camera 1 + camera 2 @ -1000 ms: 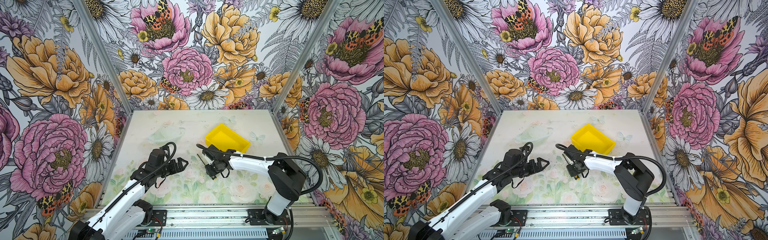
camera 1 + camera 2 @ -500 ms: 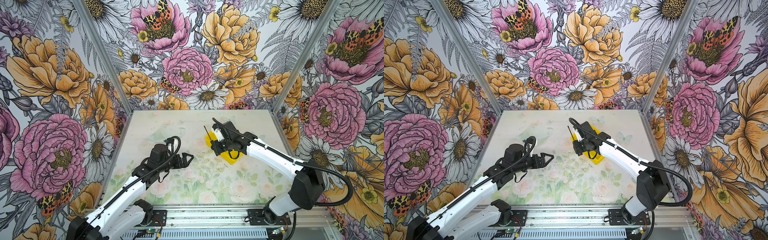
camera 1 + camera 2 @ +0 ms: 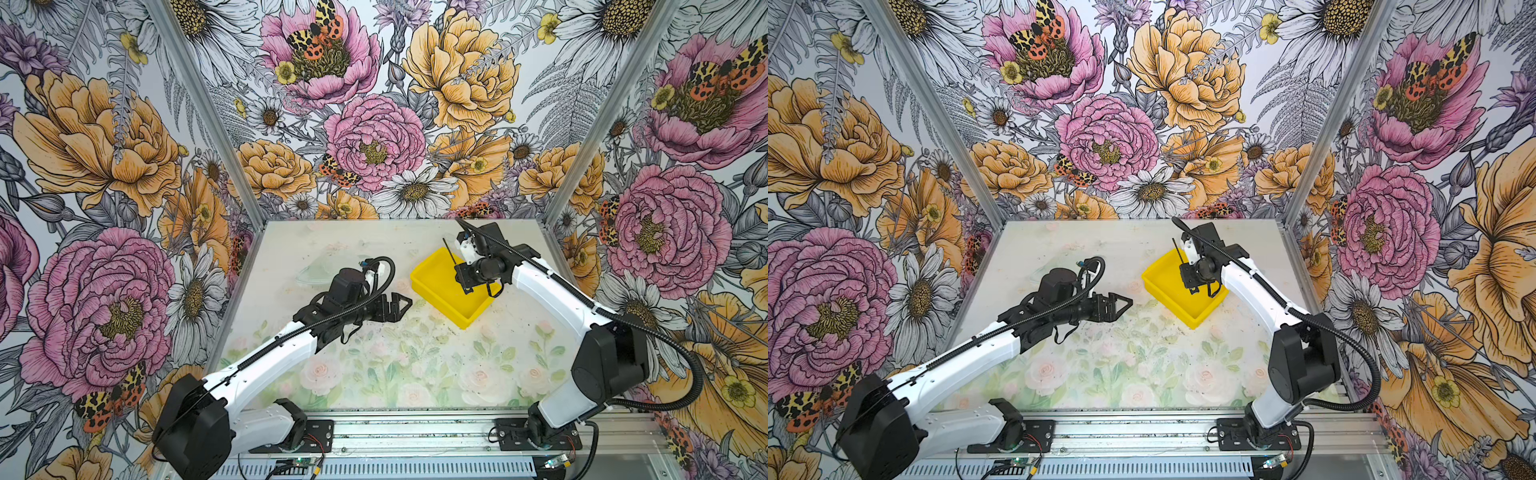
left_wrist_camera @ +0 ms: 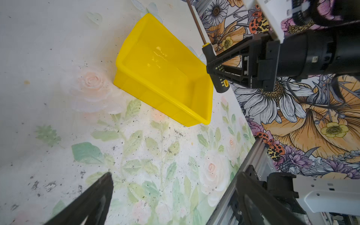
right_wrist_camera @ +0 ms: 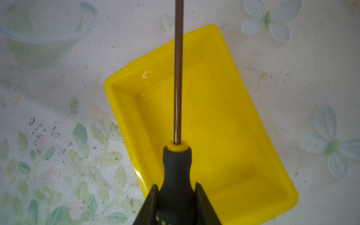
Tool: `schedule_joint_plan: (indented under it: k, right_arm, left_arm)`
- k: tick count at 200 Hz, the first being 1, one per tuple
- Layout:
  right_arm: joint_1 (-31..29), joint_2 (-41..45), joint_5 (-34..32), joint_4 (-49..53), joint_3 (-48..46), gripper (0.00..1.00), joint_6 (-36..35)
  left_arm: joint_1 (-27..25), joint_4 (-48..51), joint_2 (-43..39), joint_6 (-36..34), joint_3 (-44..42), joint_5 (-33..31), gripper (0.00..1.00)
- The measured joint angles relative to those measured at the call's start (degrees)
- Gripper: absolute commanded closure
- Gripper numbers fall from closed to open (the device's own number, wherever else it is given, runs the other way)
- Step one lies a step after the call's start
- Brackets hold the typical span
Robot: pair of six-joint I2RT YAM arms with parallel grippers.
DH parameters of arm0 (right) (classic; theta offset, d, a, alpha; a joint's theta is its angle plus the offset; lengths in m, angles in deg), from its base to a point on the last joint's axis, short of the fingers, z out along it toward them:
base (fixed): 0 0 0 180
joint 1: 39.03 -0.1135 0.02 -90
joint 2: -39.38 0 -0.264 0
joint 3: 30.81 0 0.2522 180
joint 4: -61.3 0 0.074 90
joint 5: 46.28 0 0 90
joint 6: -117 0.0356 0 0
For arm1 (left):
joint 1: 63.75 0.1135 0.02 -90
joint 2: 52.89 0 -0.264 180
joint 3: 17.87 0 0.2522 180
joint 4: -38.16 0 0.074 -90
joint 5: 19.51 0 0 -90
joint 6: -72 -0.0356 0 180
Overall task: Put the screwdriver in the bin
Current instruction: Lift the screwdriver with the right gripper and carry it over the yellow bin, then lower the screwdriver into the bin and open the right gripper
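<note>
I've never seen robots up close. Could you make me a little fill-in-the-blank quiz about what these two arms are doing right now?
1. The right gripper is shut on the screwdriver, gripping its black ____.
2. The screwdriver is held above the ____-coloured bin.
3. Inside, the bin is ____.
4. The left gripper is open and holds ____.
Missing words: handle; yellow; empty; nothing.

Below the right end effector [image 5: 176, 190], resting on the counter [image 5: 58, 97]: the bin [image 5: 224, 116]. In its grip, above the bin: the screwdriver [image 5: 177, 97], shaft slanting rearward. To its left, near the bin: the left end effector [image 3: 403, 306]; behind that, a bowl-like design printed on the counter.
</note>
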Motion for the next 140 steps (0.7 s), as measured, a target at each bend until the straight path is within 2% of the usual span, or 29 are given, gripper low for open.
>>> schedule_joint_plan:
  k: [67, 140]
  right_arm:
    - [2.8, -8.1, 0.6, 0.1, 0.1, 1.00, -2.9]
    - [4.0, -12.6, 2.2, -2.0, 0.1, 1.00, -2.9]
  left_arm:
    - [-2.8, -2.4, 11.6, -0.2, 7.9, -0.1, 0.01]
    - [-3.9, -2.7, 17.5, -0.4, 11.2, -0.2, 0.01]
